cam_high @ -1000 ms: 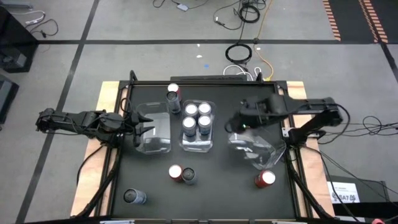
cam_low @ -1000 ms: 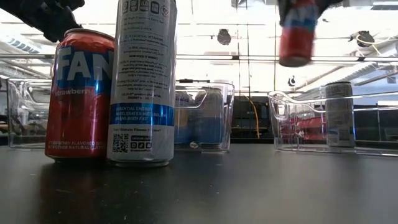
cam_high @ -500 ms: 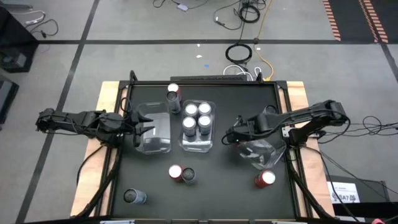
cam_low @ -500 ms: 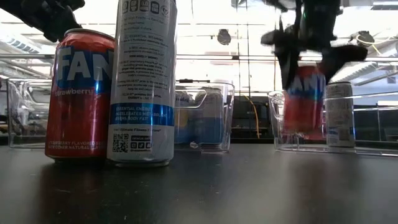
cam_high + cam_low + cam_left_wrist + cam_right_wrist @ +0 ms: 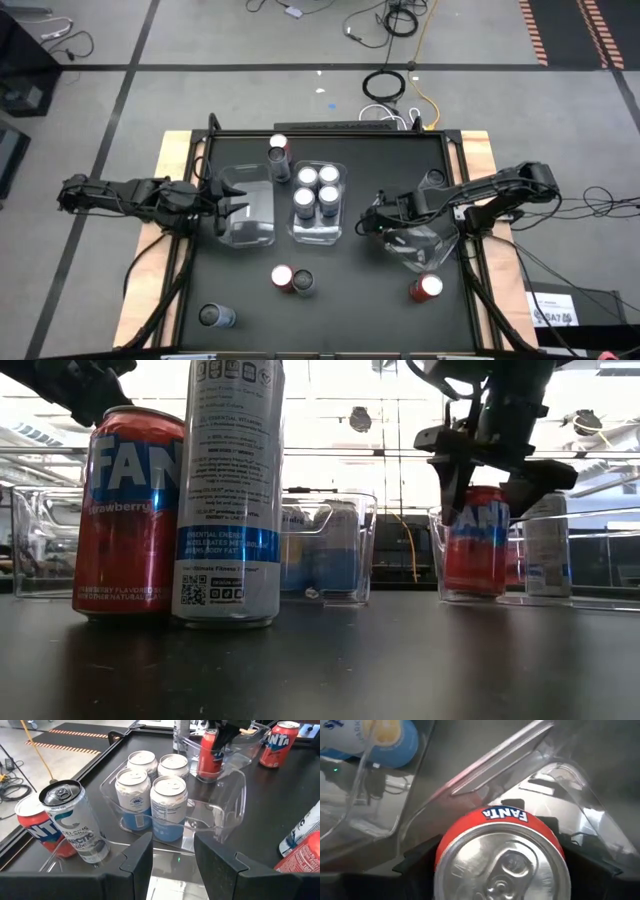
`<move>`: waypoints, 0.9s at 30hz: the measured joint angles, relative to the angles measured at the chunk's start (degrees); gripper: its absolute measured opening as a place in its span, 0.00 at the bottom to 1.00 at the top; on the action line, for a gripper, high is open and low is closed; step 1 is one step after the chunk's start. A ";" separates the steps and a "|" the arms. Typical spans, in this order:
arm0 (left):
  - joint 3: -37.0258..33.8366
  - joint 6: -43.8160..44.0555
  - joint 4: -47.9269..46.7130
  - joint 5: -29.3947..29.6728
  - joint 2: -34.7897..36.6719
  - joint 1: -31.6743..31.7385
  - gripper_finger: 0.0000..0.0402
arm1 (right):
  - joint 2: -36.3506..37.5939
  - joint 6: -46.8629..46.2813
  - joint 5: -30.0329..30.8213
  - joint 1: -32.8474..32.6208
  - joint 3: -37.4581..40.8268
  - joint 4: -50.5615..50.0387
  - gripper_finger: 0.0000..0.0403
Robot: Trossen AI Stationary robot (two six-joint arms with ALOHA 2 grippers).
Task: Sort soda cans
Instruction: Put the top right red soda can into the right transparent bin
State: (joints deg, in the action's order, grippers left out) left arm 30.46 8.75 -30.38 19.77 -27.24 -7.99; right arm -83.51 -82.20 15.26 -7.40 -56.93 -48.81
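Flanking red can (image 5: 477,541) inside right bin (image 5: 560,596): right gripper (image 5: 487,500) fingers (image 5: 447,495).

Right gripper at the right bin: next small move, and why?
Probably lift the right gripper straight up, clear of the right bin. The red Fanta can stands upright on the bin floor, and the fingers sit spread at its top rim rather than clamped, so the placement looks done. The left gripper waits over the left bin.
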 joint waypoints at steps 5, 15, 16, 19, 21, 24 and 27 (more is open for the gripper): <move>0.00 0.01 0.01 0.00 0.01 -0.01 0.39 | 0.02 0.88 -0.58 -0.02 0.00 0.59 0.84; 0.00 0.02 -0.04 0.00 0.02 -0.01 0.39 | 0.04 1.05 -0.56 -0.02 -1.08 -0.34 0.84; 0.00 0.02 -0.04 0.00 0.02 -0.02 0.39 | 0.07 1.47 -0.57 -0.02 -1.55 -0.57 0.85; 0.00 -0.02 -0.06 0.00 0.02 0.00 0.39 | 0.07 2.25 -0.30 0.28 -2.99 -1.81 0.85; 0.00 -0.04 -0.07 0.00 0.00 -0.01 0.39 | 0.15 2.83 -0.06 0.37 -4.13 -3.71 0.85; 0.00 -0.04 -0.09 0.00 0.01 0.00 0.39 | 0.13 3.39 -0.06 0.36 -6.75 -8.71 0.85; 0.00 -0.07 -0.10 0.00 0.00 0.00 0.39 | 0.18 3.46 -0.07 0.33 -10.74 -15.78 0.85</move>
State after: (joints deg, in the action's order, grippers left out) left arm 30.46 8.69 -30.48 19.77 -27.24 -7.99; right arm -83.33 -78.74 15.19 -7.07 -67.67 -64.58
